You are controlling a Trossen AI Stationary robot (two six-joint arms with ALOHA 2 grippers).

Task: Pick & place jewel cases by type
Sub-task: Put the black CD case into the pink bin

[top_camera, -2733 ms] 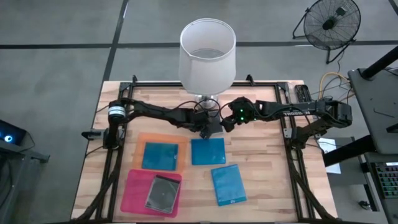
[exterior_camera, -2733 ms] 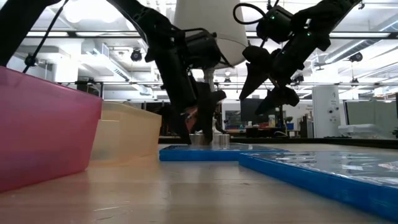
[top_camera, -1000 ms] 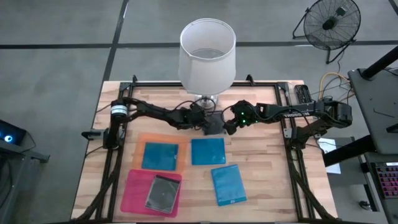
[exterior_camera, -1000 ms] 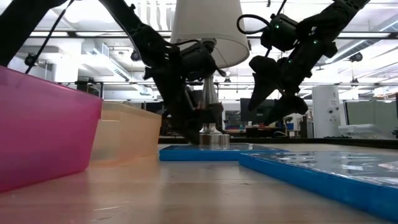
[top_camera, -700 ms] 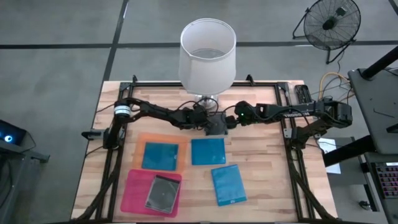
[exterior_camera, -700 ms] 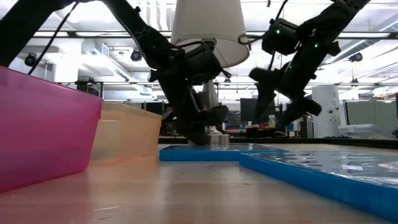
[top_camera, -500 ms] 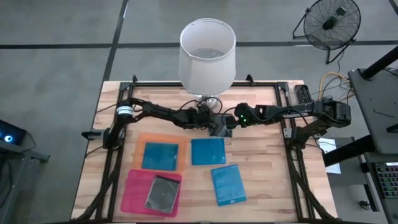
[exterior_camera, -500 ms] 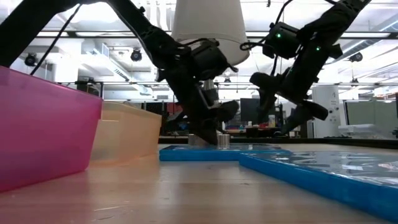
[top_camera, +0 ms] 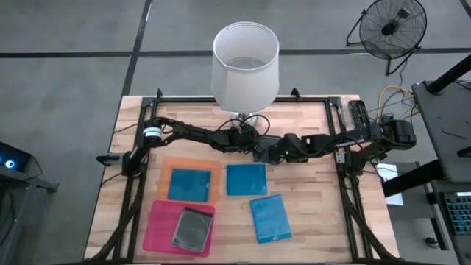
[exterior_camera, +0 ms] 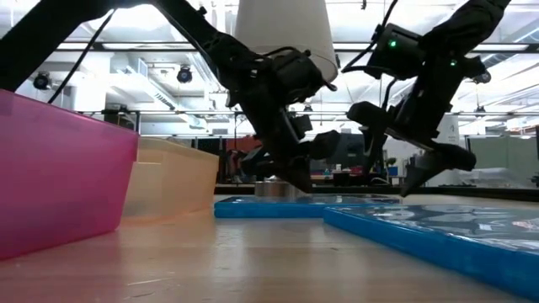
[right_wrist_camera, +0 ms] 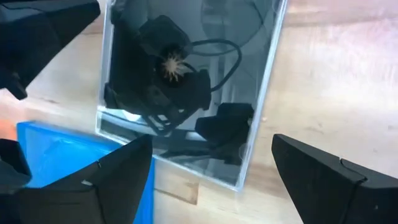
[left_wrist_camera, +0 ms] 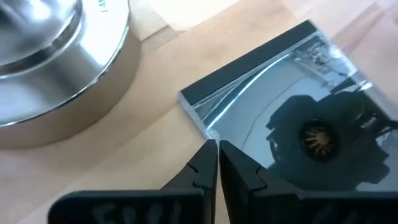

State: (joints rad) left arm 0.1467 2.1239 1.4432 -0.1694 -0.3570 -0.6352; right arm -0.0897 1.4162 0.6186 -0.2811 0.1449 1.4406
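The right hand (top_camera: 274, 153) has dropped, fingers apart, over the clear jewel case (right_wrist_camera: 186, 87); left hand (left_wrist_camera: 217, 163) pinched together at its corner.

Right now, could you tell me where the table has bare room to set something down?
Bare wood lies right of the loose blue cases, toward the table's right edge, and along the left edge beside the orange tray. It is crowded at the lamp base, where the left gripper, right gripper and clear case meet.
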